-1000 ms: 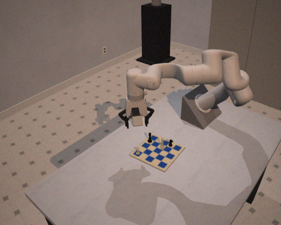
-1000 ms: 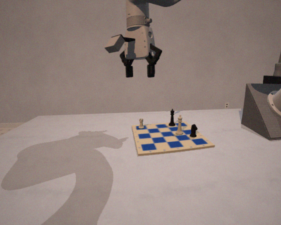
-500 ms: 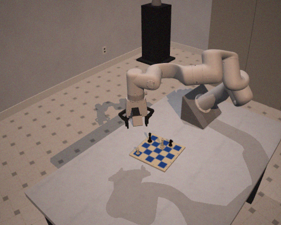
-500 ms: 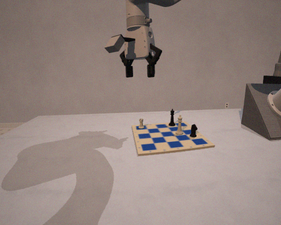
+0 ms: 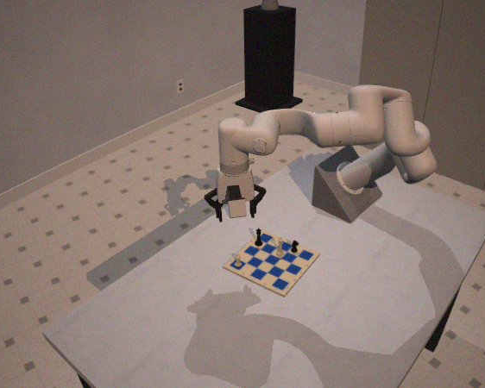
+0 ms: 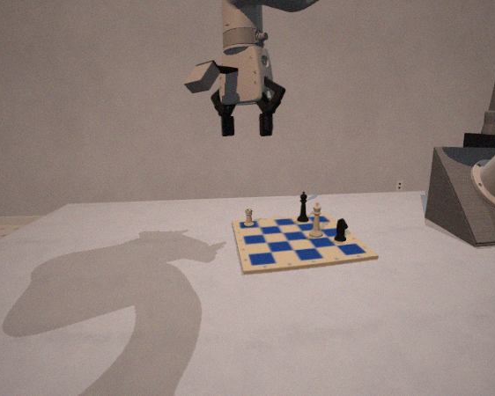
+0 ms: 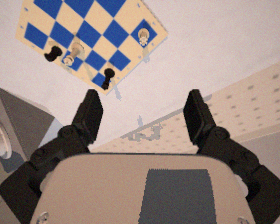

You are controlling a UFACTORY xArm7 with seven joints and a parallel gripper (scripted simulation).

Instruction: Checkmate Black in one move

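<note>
The chessboard [image 6: 303, 260] lies flat on the bench [image 6: 291, 334], well below the pincer [image 6: 245, 125], which hangs high with fingers spread wide, pinching nothing. On the board stand a white rook [image 6: 248, 217] at one corner, a black king [image 6: 303, 207], a white king [image 6: 316, 220] and a black knight [image 6: 341, 230], all upright.

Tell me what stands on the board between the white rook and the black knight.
In the exterior view, the black king and the white king stand between the white rook and the black knight, each on its own square, apart from one another.
</note>
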